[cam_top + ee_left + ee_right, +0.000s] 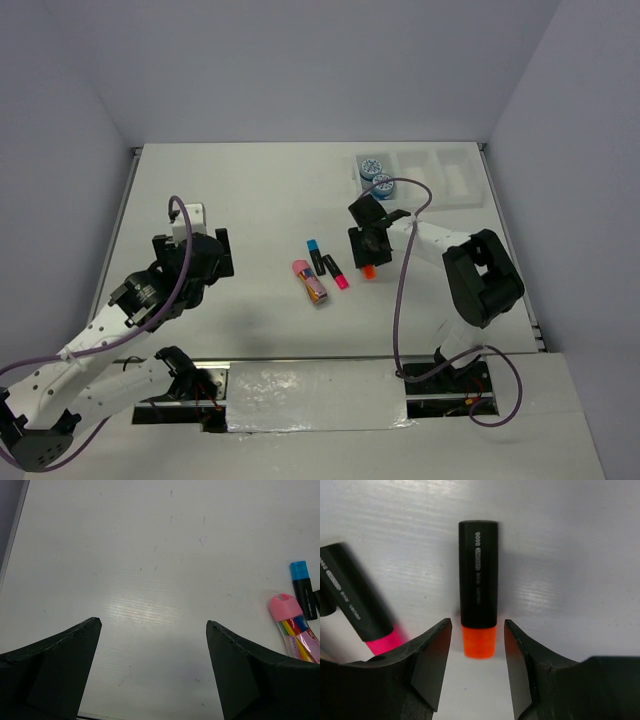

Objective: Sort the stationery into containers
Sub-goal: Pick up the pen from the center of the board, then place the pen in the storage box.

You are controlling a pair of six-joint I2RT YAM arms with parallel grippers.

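Tray (pixel 418 166), two rolls (pixel 372 165) in leftmost compartment

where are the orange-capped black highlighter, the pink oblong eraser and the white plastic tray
orange-capped black highlighter (pixel 478 580): right wrist view, on its black barrel
pink oblong eraser (pixel 297 639): left wrist view, on its patterned sleeve
white plastic three-compartment tray (pixel 417 163): top external view, on its bare middle compartment

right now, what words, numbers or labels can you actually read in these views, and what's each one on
"S600": white print on the black barrel of the orange-capped highlighter; the smaller print after it is too blurred to read.
Similar white print on the pink-capped highlighter: blurred, unreadable.
On the eraser sleeve: coloured pattern only, no readable text.
On the two rolls: too small to tell.
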